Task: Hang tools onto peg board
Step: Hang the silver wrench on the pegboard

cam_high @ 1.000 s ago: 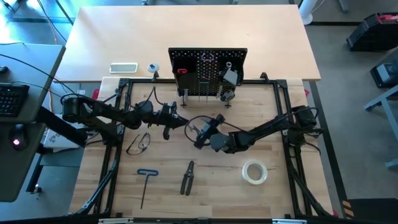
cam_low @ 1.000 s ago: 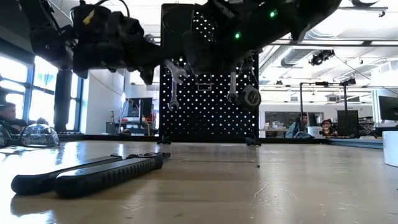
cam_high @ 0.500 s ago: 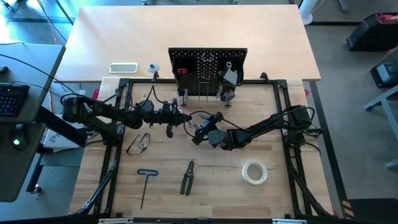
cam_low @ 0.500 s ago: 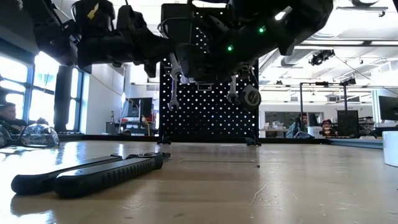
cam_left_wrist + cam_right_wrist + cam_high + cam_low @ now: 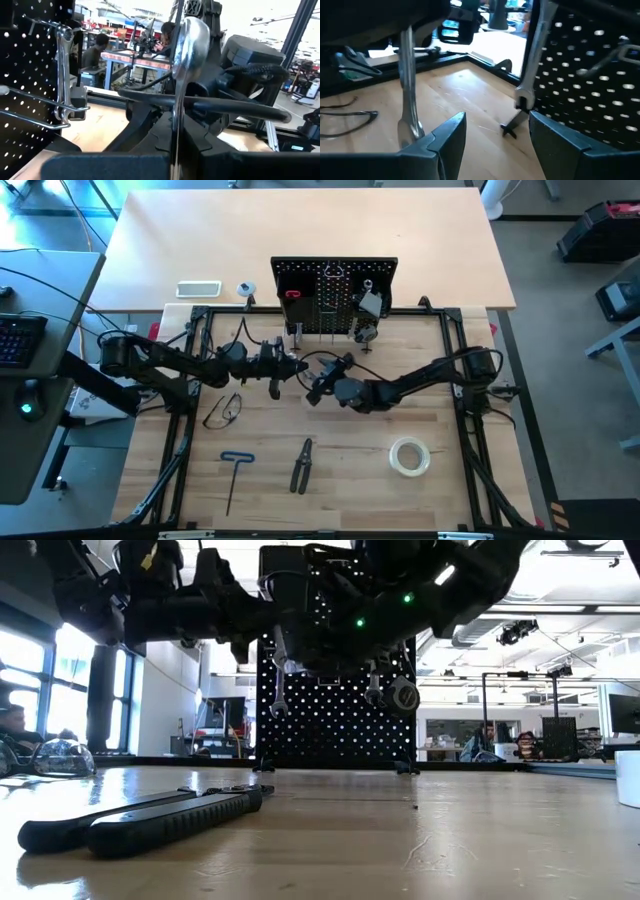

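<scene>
right claw [image 5: 497, 137]: fingers [image 5: 445, 137] spread apart, nothing between them | silver wrench [image 5: 409, 95]: upright just beside one finger, held from above by a dark arm | second wrench [image 5: 530, 65]: hanging by the peg board [image 5: 590, 85] | safety glasses [image 5: 345, 117]: lying on wooden worktop [image 5: 465, 100]

The peg board [image 5: 334, 297] stands upright at the far side of my worktop [image 5: 400, 490], black and perforated. A silver wrench [image 5: 279, 688] already hangs on it, and a second wrench [image 5: 373, 681] hangs further along. My left hand [image 5: 296, 369] is closed on a third silver wrench [image 5: 184, 60], held upright just before the board. Lying flat on the worktop, well apart: safety glasses [image 5: 223, 411], a blue T-handle hex key [image 5: 234, 476], dark-handled pliers [image 5: 301, 465] and a clear tape roll [image 5: 409, 456].
</scene>
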